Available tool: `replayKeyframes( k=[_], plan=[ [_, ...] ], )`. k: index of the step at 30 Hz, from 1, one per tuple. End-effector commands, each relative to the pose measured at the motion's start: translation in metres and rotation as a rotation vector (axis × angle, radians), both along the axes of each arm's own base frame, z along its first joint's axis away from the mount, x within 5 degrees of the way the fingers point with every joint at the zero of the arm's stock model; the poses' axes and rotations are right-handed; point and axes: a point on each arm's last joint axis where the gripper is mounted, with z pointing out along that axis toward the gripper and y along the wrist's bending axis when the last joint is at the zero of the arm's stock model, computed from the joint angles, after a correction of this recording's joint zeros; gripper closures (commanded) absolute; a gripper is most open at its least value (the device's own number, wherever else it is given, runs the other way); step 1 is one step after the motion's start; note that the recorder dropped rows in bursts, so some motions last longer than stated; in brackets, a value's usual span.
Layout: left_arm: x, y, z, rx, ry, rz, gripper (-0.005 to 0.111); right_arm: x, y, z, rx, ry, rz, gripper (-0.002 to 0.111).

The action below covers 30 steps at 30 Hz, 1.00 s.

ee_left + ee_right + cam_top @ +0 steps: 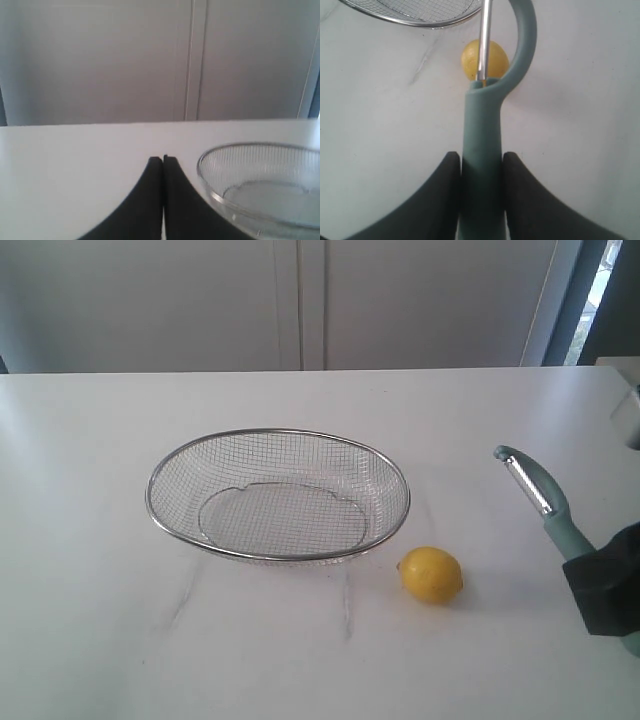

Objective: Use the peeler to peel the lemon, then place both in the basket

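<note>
R gripper (481, 162) pinches the peeler (545, 505) by its teal handle, fingers (447, 172) tight on both sides. The ext. view has the peeler at the right edge of frame, clear of the table (100, 640), its head and blade tilted toward upper left. Lemon (431, 574) sits on the table, lower right of centre, just beside the front-right rim of the wire-mesh basket (290, 559); whether they touch, can't tell. Skin looks whole, no peel visible. Basket is at centre frame w/ nothing in it. L gripper (163, 160) has its fingers pressed together on nothing and is not seen in the ext. view; the L wrist cam shows the basket rim close by. Judged step: tool in hand, peeling not begun, approx. at the start of the task. R wrist cam lines the blade up over the lemon, w/ a gap between them. Next move prob. needs the blade brought down onto the skin at a shallow angle. The lemon lies loose and round, so it is likely to roll under the stroke unless the L gripper opens and steadies it first.
</note>
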Motion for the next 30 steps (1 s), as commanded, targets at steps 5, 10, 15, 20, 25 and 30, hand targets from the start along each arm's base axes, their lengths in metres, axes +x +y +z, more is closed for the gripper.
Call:
replayKeyframes(
  k=[5, 10, 15, 20, 25, 30],
  plan=[
    [-0.013, 0.004, 0.046, -0.262, -0.395, -0.04, 0.107, 0.0, -0.001, 0.001, 0.001, -0.015, -0.009, 0.108],
    [-0.023, 0.003, 0.086, -0.194, -0.478, -0.049, 0.107, 0.0, -0.001, 0.001, 0.001, -0.015, -0.009, 0.108],
    [-0.019, -0.003, 0.131, -0.061, -0.527, -0.065, 0.107, 0.0, -0.001, 0.001, 0.001, -0.015, -0.009, 0.108],
    [0.0, -0.016, 0.163, 0.127, -0.51, -0.118, 0.107, 0.0, -0.001, 0.001, 0.001, -0.015, -0.009, 0.108],
    [0.044, -0.017, 0.143, 0.197, -0.157, -0.06, 0.107, 0.0, -0.001, 0.001, 0.002, -0.018, -0.008, 0.108],
    [0.084, 0.001, 0.09, 0.271, 0.377, 0.167, 0.107, 0.001, -0.001, 0.002, 0.007, -0.034, -0.011, 0.108]
  ],
)
